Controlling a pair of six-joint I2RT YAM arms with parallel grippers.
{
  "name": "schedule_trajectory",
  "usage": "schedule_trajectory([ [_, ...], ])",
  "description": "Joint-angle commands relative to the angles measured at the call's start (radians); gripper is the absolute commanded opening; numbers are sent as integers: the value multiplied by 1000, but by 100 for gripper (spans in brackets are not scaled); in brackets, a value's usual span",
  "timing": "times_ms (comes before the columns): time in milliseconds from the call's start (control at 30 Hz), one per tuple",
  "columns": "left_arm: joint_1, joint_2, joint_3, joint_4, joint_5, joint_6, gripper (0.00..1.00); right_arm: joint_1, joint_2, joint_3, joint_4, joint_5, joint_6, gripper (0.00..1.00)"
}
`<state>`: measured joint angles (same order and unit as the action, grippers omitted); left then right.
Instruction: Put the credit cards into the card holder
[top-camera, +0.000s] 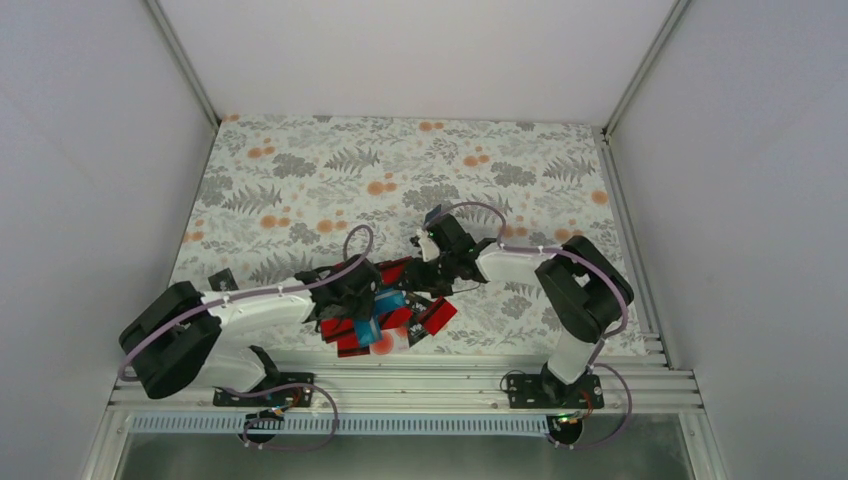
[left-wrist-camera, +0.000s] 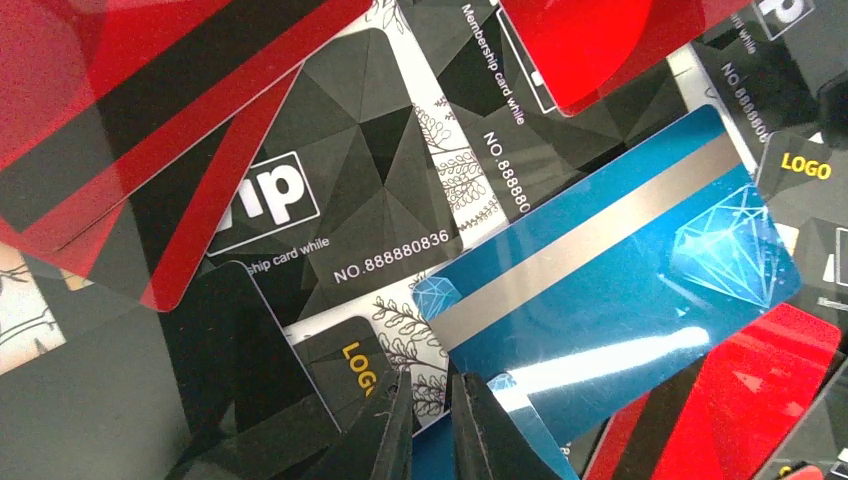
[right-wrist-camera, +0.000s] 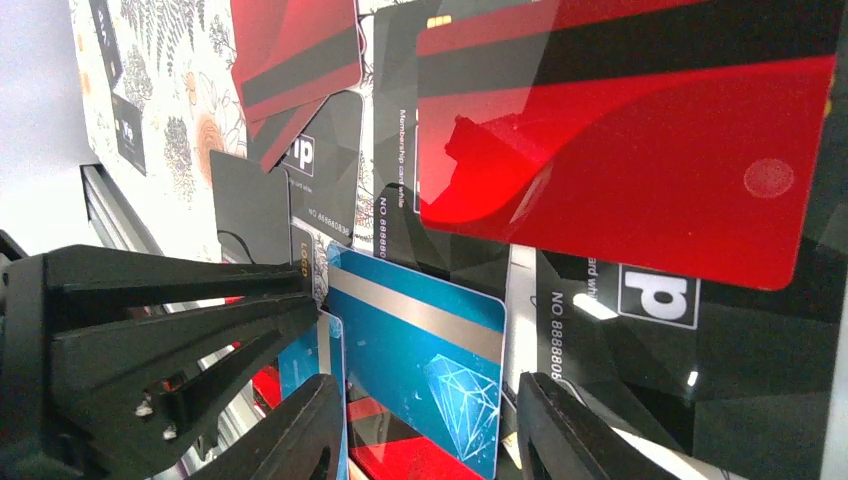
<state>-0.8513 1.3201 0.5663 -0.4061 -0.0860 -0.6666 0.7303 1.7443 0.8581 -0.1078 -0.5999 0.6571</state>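
The floral bench is being covered at 6 o'clock by credit cards. The right gripper is being held partly open over them; the left gripper is being held nearly closed, and whether it has hold of anything cannot be told.

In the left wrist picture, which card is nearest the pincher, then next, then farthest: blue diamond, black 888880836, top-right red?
1. Blue diamond card, just right of the left gripper.
2. Black 888880836 card, middle left.
3. Red card, top right.

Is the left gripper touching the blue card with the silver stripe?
Cannot tell. In the left wrist view the left gripper overlaps the edge of the blue card with the silver stripe, but neither contact nor gap shows plainly.
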Motion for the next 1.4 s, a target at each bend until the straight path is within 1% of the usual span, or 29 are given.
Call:
schedule_trajectory([
  [0,-12,42,-2,34,-18,4,11,10,28,30,-21,26,-37,46],
  [100,-22,67,-2,35,-25,2,7,9,46,34,-20,22,-44,46],
  [333,-40,97,-10,20,-45,-16,3,11,89,34,-13,-11,-46,46],
  [667,-52,112,-45,46,-43,-42,2,9,120,8,47,-133,0,45],
  [933,-57,122,-61,72,-29,-47,2,-1,101,-17,144,-250,53,37],
  [1133,-59,127,-75,101,-24,-52,2,-2,83,-26,198,-320,72,29],
  [1367,-60,135,-84,119,-19,-59,2,-2,72,-44,260,-359,101,23],
])
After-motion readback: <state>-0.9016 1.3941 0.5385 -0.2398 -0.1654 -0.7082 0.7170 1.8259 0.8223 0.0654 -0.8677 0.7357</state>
